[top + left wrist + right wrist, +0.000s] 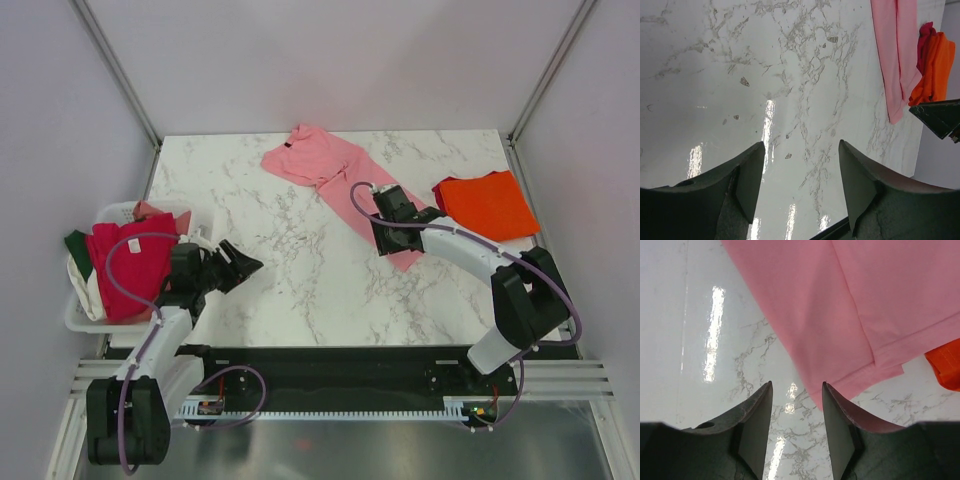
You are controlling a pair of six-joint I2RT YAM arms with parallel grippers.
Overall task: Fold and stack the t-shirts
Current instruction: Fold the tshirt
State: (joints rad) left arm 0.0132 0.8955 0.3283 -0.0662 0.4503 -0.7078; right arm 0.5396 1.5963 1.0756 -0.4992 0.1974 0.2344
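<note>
A white marble table (280, 280) with grey veins fills the scene, enclosed by plain pale walls with metal rails in the corners. Two black-and-white robot arms are mounted at the table's near edge.

A light pink t-shirt (330, 165) lies spread in a long diagonal strip, from the far centre of the table down toward the right. It is loosely folded lengthwise, with a hem and a fold line showing in the right wrist view. To its right, near the right edge of the table, a bright orange t-shirt (487, 205) lies folded into a rough square, apart from the pink one.

At the left edge sits a white plastic basket (75, 318). A crimson t-shirt (125, 265) is heaped in it, and a dark green t-shirt (76, 243) and a cream t-shirt (85, 285) hang over its left side.

The right gripper (797, 384) hovers over the near end of the pink t-shirt. Its fingers are spread apart with bare marble between them, and the shirt's corner lies just ahead of one fingertip.

The left gripper (801, 145) is beside the basket, above bare marble, well apart from the pink t-shirt. Its fingers are spread wide and hold nothing.
</note>
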